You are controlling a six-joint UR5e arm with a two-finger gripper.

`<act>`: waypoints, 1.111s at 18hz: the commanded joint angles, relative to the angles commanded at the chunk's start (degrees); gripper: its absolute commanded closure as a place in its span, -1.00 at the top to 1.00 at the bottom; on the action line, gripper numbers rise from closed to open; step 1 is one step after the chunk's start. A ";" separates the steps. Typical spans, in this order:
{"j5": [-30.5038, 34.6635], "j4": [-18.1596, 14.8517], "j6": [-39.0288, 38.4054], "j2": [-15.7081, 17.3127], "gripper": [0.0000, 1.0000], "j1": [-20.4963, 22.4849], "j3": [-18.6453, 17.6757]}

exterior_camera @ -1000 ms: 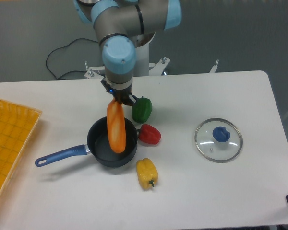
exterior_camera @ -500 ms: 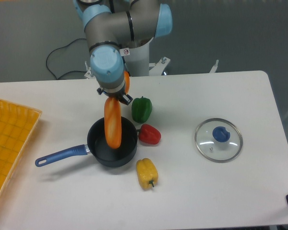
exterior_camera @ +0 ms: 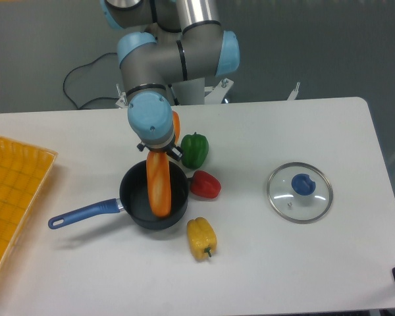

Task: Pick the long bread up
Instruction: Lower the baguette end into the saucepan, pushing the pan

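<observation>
The long bread [exterior_camera: 159, 185] is an orange-tan toy baguette held at a slant over the dark pan [exterior_camera: 137, 209]. Its lower end dips inside the pan's rim. My gripper [exterior_camera: 159, 150] is shut on the bread's middle, with the arm's blue wrist cap just above hiding most of the fingers. I cannot tell whether the bread's lower tip touches the pan's floor.
The pan has a blue handle [exterior_camera: 83, 213] pointing left. A green pepper [exterior_camera: 194, 150], a red pepper [exterior_camera: 205, 185] and a yellow pepper [exterior_camera: 201, 237] sit to the pan's right. A glass lid [exterior_camera: 299, 191] lies further right. A yellow tray [exterior_camera: 13, 197] is at the left edge.
The arm dipped and shifted slightly right over the last half second, lowering the bread a little deeper over the pan. The grip on the bread is unchanged.
</observation>
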 joint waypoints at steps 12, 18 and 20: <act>-1.84 1.49 -2.64 -0.62 -0.63 0.35 1.41; -2.55 1.58 -3.87 -0.53 -0.63 0.44 2.20; -3.60 1.58 -4.04 -0.62 -0.63 0.44 2.29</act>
